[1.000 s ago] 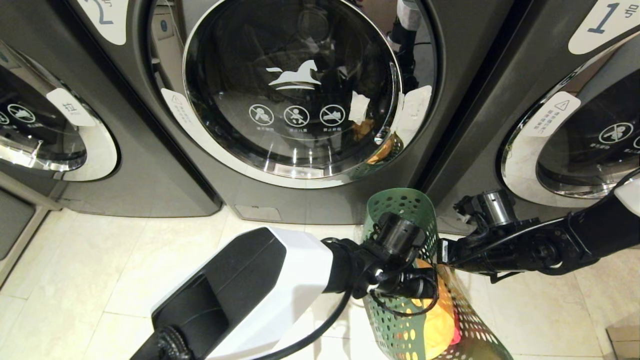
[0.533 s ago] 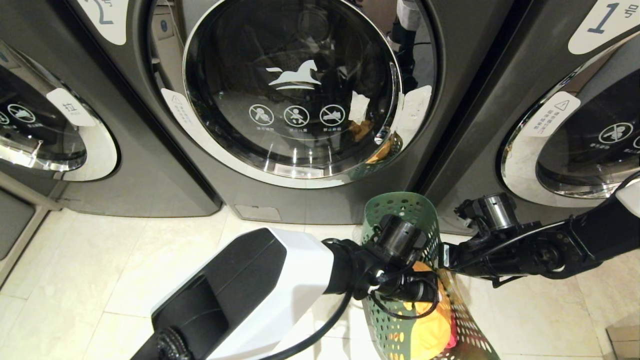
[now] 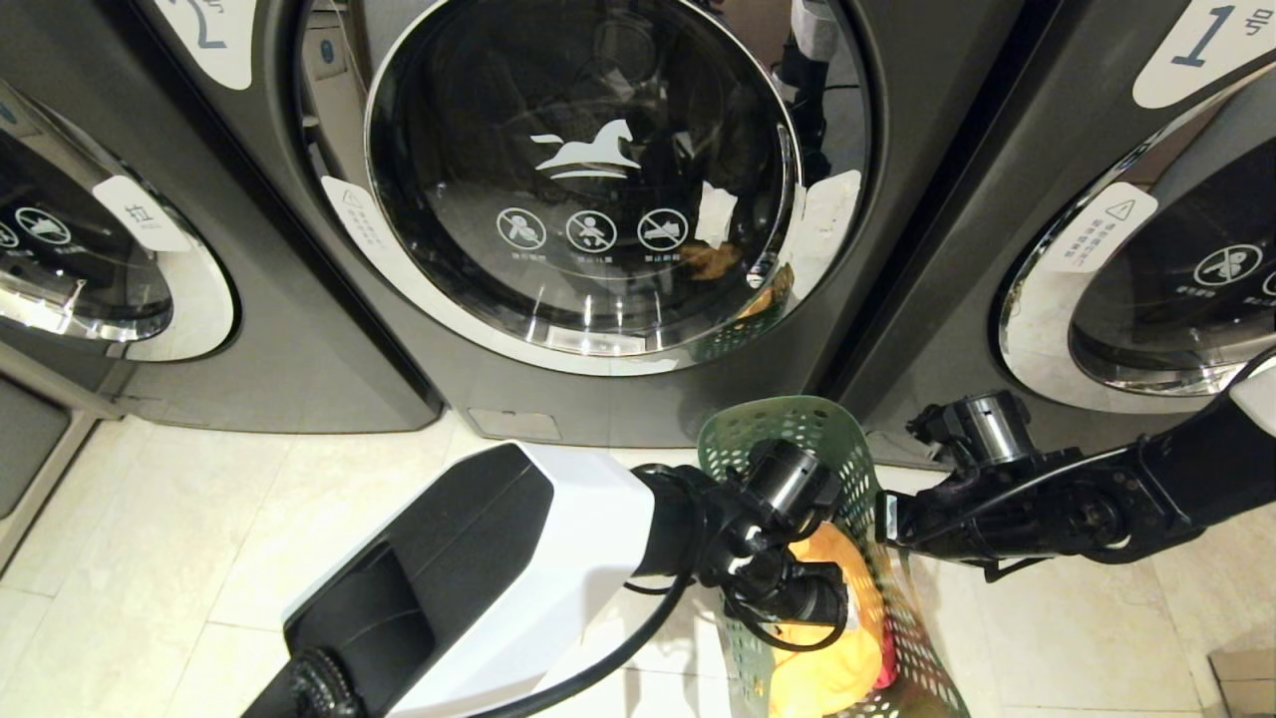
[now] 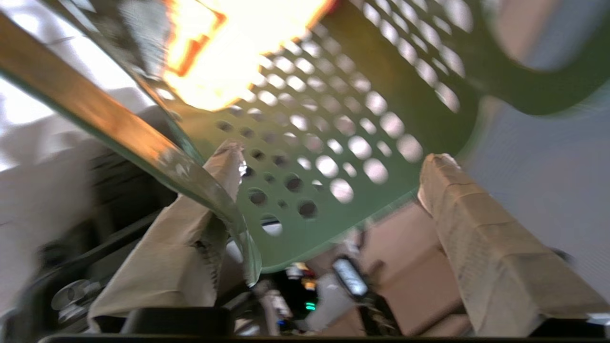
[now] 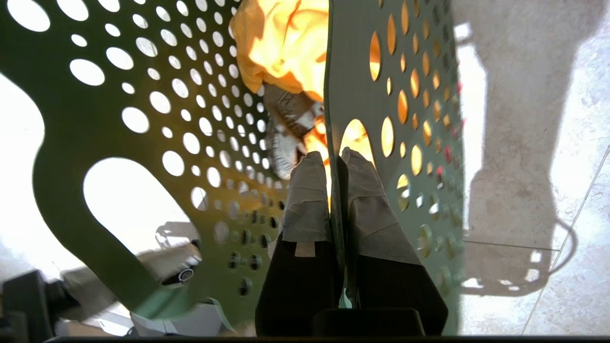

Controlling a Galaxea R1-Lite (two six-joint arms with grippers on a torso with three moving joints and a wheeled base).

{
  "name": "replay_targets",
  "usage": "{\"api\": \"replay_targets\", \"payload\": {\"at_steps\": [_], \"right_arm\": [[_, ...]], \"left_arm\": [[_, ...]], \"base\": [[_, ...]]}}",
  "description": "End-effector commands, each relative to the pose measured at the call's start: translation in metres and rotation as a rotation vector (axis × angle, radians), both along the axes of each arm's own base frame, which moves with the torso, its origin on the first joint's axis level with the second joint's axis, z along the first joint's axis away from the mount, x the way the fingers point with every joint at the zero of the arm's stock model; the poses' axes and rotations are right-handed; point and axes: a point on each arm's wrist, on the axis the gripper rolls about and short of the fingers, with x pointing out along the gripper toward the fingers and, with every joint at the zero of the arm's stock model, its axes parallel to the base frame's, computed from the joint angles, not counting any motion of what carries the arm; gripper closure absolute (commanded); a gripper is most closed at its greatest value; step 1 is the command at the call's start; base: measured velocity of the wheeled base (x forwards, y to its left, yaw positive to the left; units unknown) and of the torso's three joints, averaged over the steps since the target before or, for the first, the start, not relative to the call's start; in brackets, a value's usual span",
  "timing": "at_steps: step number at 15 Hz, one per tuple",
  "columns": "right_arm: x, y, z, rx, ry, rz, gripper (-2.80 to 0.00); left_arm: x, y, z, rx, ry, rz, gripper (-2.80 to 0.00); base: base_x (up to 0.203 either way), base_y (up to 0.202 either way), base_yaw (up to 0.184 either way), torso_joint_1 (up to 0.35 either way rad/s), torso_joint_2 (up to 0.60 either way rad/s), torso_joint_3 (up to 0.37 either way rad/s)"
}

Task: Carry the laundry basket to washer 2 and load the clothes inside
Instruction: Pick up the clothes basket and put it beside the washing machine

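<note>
Between both grippers, the laundry basket [image 3: 847, 638] is held on the tiled floor [image 3: 199, 538].

Its near wall is straddled by the left gripper [image 4: 329, 190], whose taped fingers [image 4: 481, 238] are spread apart, while the far rim is clamped by the right gripper [image 5: 335, 164]. Yellow clothes [image 3: 832, 648] are seen inside the green perforated walls. Behind, washer 2 [image 3: 598, 199] is seen with its door shut.

Perforated matt plastic laundry basket [image 3: 788, 429]; glossy glass, chrome-rimmed door on washer 2 [image 3: 583, 179].

Laundromat: numbered front-load washers [image 3: 598, 199] side by side, tiled floor [image 3: 199, 548].
</note>
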Motion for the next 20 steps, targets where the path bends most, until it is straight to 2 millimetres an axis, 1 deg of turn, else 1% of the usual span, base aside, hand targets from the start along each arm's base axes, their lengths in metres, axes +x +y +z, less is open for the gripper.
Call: {"api": "replay_targets", "payload": {"at_steps": [1,3,7,9,12,15,18,20], "right_arm": [[0.0,0.0,0.0,0.001,-0.001,-0.002,0.0],[-0.001,0.0,0.0,0.001,-0.001,-0.001,0.0],[-0.003,0.0,-0.001,0.0,0.006,-0.001,0.0],[-0.003,0.0,-0.001,0.0,0.006,0.0,0.0],[-0.003,-0.001,-0.002,-0.003,0.008,-0.002,0.0],[-0.004,-0.001,-0.003,-0.005,0.013,-0.003,0.0],[-0.005,-0.002,-0.004,-0.01,0.018,-0.006,0.0],[-0.006,-0.004,-0.005,-0.012,0.022,-0.011,0.0]], "left_arm": [[0.0,0.002,-0.003,0.065,-0.044,0.035,-2.8],[0.0,0.005,-0.016,0.17,-0.104,0.07,-2.8],[-0.001,0.01,-0.021,0.304,-0.177,0.086,-2.8],[0.0,0.012,-0.028,0.381,-0.234,0.113,-2.8],[0.003,0.016,-0.031,0.481,-0.325,0.149,-2.8],[0.006,0.02,-0.037,0.589,-0.412,0.202,-2.8],[0.012,0.023,-0.032,0.6,-0.447,0.245,-2.8],[0.013,0.025,-0.018,0.577,-0.46,0.261,-2.8]], "base": [[0.0,0.0,0.0,0.0,0.0,0.0],[0.0,0.0,0.0,0.0,0.0,0.0],[0.0,0.0,0.0,0.0,0.0,0.0],[0.0,0.0,0.0,0.0,0.0,0.0],[0.0,0.0,0.0,0.0,0.0,0.0],[0.0,0.0,0.0,0.0,0.0,0.0],[0.0,0.0,0.0,0.0,0.0,0.0],[0.0,0.0,0.0,0.0,0.0,0.0]]}}
